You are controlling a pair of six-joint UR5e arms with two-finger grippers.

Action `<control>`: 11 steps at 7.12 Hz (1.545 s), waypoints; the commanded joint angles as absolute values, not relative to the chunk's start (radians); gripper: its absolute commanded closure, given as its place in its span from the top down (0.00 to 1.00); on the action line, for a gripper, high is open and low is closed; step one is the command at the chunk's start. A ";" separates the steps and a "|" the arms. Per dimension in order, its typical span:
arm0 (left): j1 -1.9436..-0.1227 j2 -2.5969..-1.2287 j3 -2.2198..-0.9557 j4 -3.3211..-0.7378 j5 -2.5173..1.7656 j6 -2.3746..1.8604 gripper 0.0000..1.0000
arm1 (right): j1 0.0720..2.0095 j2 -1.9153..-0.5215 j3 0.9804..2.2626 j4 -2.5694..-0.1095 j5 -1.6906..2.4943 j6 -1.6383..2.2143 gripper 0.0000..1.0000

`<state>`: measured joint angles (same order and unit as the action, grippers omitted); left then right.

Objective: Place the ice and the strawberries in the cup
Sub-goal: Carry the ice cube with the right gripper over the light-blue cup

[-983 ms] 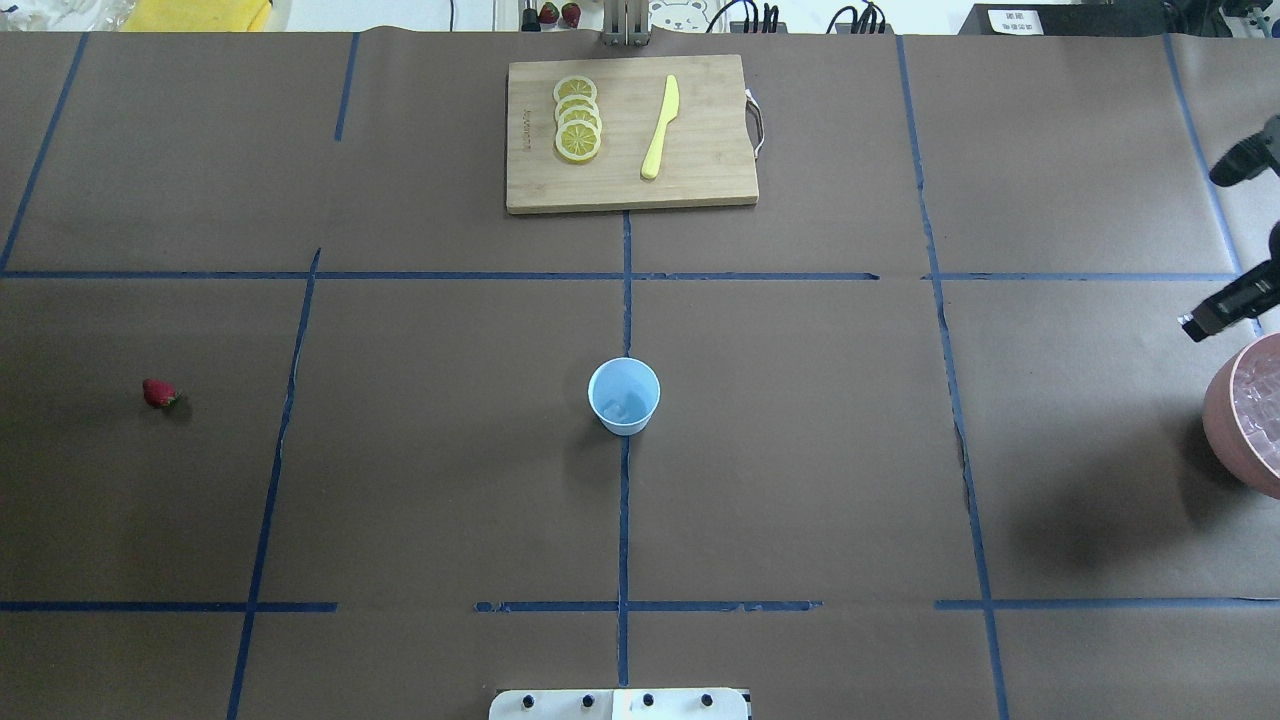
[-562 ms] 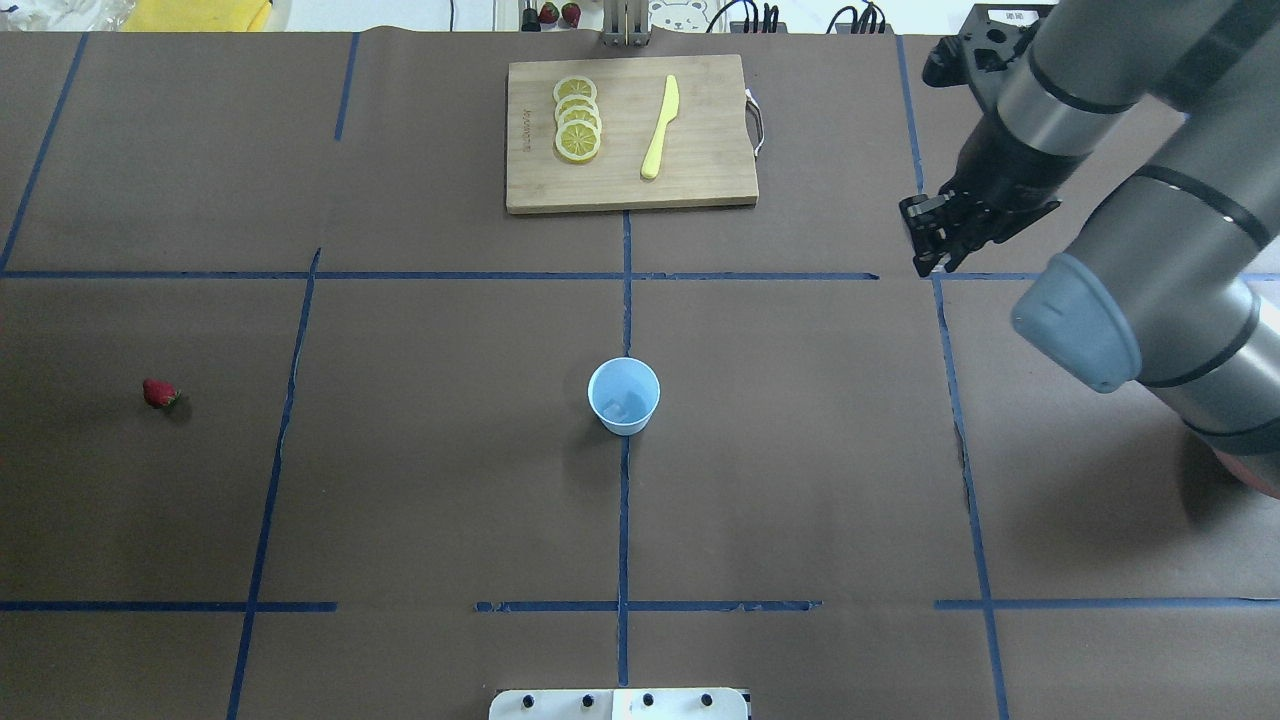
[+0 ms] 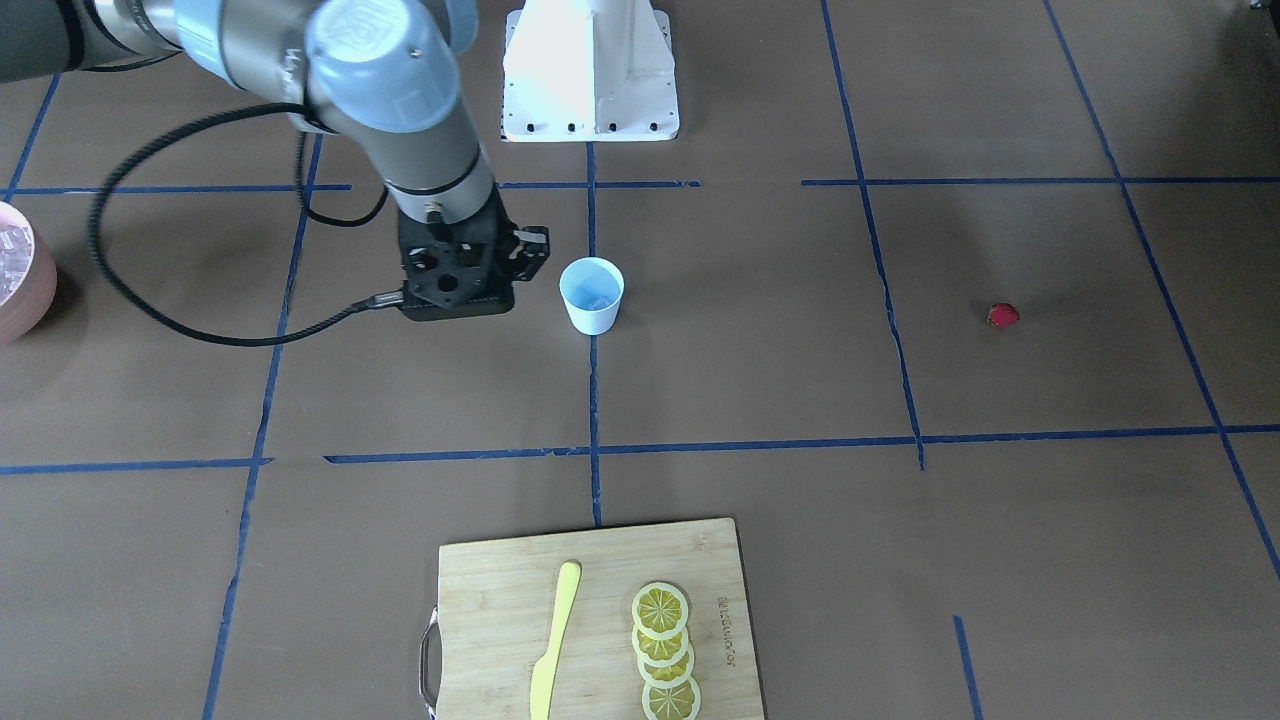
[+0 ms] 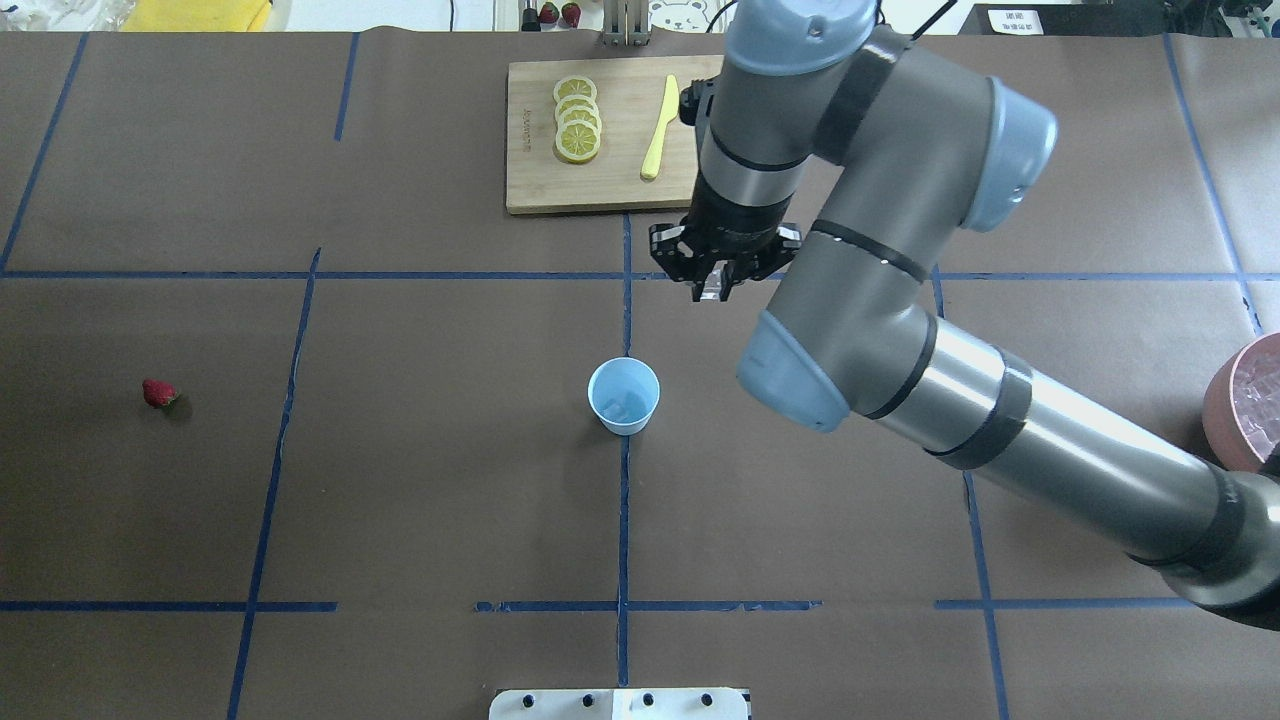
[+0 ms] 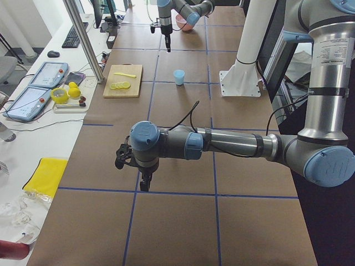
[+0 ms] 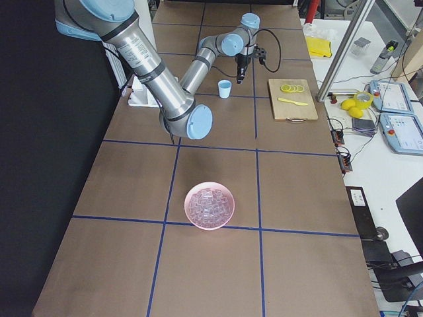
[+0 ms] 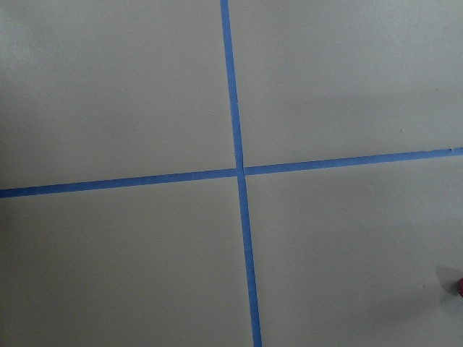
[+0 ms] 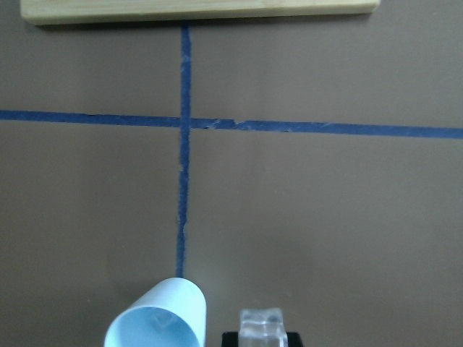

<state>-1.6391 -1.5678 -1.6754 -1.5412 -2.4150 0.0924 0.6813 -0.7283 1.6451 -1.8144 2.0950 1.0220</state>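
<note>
The right gripper (image 4: 712,288) hangs above the table on the far side of the small pale blue tapered plastic cup (image 4: 624,396), a little to its right and on the near side of the wooden cutting board (image 4: 540,190). Its jaws are closed to a narrow gap on one small clear ice cube (image 8: 261,322). In the wrist view that cube sits just right of the cup's open mouth. The step in hand appears to be bringing this cube over the cup. To do it well, the arm should shift near and slightly left until the cube is centred over the rim. It should then come low enough that the cube cannot bounce out, without the fingers knocking the light cup over, and only then part the jaws. The cup seems to hold some ice on its bottom already. More ice fills the round pink bowl (image 4: 1215,415) at the far right. The small dark-red strawberry (image 4: 158,392) lies on the table well to the left. The left gripper (image 5: 143,183) hangs above the table near it, and whether its jaws are parted cannot be told.
</note>
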 commanded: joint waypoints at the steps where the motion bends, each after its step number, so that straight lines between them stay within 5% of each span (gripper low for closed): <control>1: -1.638 -1.568 -1.671 -1.540 -2.414 0.094 1.00 | 0.570 -0.670 1.563 -1.781 1.981 1.109 0.00; 8: -1.634 -1.568 -1.663 -1.543 -2.414 0.094 1.00 | 0.512 -0.661 1.551 -1.778 1.977 1.112 0.04; 9: -1.632 -1.568 -1.663 -1.543 -2.414 0.094 1.00 | 0.512 -0.658 1.554 -1.778 1.977 1.112 0.17; 10: -1.632 -1.568 -1.660 -1.543 -2.414 0.094 1.00 | 0.512 -0.658 1.554 -1.778 1.977 1.112 0.44; 11: -1.632 -1.566 -1.657 -1.543 -2.414 0.094 1.00 | 0.512 -0.661 1.555 -1.778 1.976 1.112 0.82</control>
<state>-1.6325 -1.5674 -1.6597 -1.5432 -2.4145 0.0936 0.5126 -0.6593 1.5540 -1.7779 1.9770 1.1121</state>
